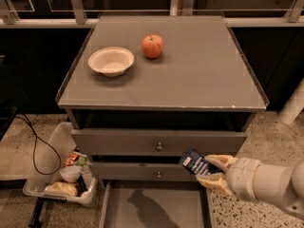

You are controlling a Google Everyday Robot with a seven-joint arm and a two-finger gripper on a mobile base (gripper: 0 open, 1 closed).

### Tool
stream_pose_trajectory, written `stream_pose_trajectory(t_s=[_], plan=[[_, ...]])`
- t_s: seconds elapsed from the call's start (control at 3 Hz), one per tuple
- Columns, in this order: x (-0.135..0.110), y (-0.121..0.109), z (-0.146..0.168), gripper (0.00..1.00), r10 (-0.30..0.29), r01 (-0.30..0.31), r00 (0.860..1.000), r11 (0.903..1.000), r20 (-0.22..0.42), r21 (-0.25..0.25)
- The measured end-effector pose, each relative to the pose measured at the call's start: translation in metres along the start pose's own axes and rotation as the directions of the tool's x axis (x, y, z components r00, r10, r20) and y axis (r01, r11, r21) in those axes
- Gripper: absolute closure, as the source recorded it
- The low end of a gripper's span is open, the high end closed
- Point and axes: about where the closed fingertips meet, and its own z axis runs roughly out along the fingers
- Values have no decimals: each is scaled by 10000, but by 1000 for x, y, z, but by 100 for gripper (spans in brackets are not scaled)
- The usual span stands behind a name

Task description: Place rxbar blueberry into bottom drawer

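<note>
Clamping the rxbar blueberry, hand above right edge of open bottom drawer; cluttered bin alongside.

- Tabletop: grey and flat, carrying two items on its rear left part.
- Bowl: pale, shallow, upright.
- Apple: red-orange, just right of the bowl and apart from it.
- Two upper drawers: grey, pushed in, each with a small round knob.
- Bottom drawer: pulled out, with a plain grey floor.
- Gripper: cream-coloured, at lower right, in front of the middle drawer and above the bottom drawer's right edge.
- Rxbar blueberry: dark blue wrapper, tilted, pinched between the gripper's two fingers.
- Plastic bin: on the floor at left, holding assorted packets.
- Black cable: looped beside the bin.
</note>
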Motion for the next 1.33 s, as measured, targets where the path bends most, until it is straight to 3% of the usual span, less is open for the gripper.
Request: stream_pose_trajectory(t_s=[0.33,0.67,1.0,1.33], plan=[[30,7,30,100,-117,115,9999,9997,101,229],[59,4,58,100,119,-121,9997,9999,231,66],[67,-2,68,100,223,-192,9952,9993,950,-331],[64,8,69,100,229,-145,9937,9969,1095,-773]])
